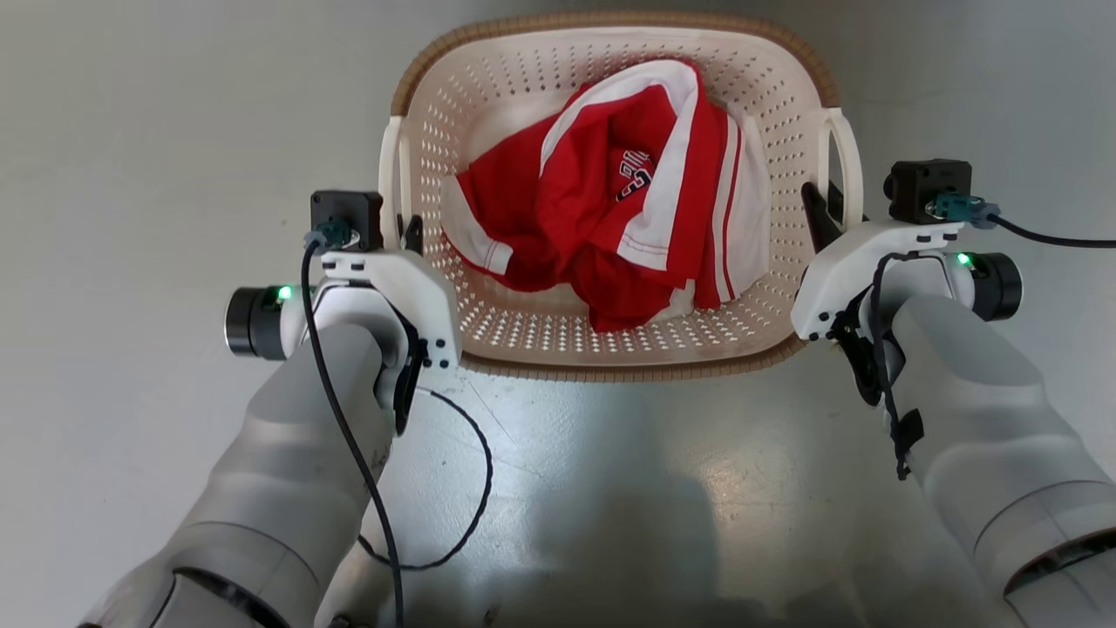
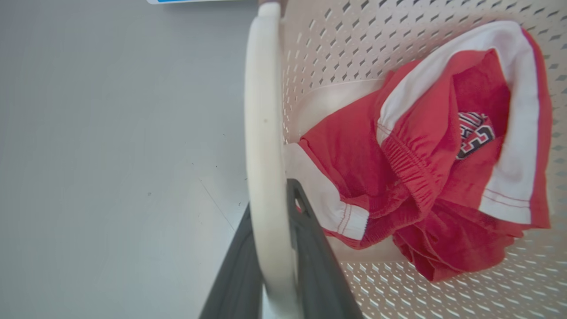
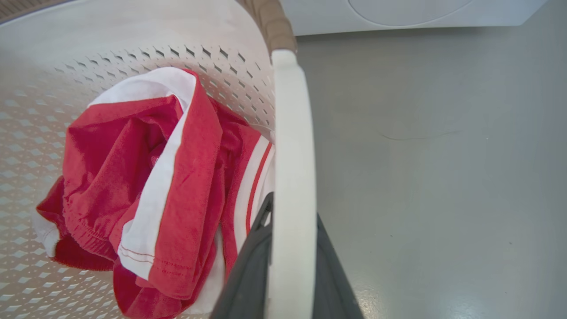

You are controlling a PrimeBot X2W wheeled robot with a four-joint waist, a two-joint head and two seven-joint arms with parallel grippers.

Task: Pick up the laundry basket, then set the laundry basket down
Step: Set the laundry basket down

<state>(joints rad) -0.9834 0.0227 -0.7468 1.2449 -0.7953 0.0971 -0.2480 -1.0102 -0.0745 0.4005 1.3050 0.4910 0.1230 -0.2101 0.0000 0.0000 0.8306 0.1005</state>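
L gripper pinches L loop handle, one dark finger on each side. R gripper does the same on R loop handle. Laundry basket hangs or sits betw. both arms over grey floor; can't tell if it's touching. Crumpled red/white garment lies inside. Beyond the far rim is a white appliance panel.

The red garment folds over its dark print, leaving the lettering unreadable. The left gripper's fingers are partly hidden behind its own housing in the head view, and the right wrist view's top edge cuts off a white appliance.
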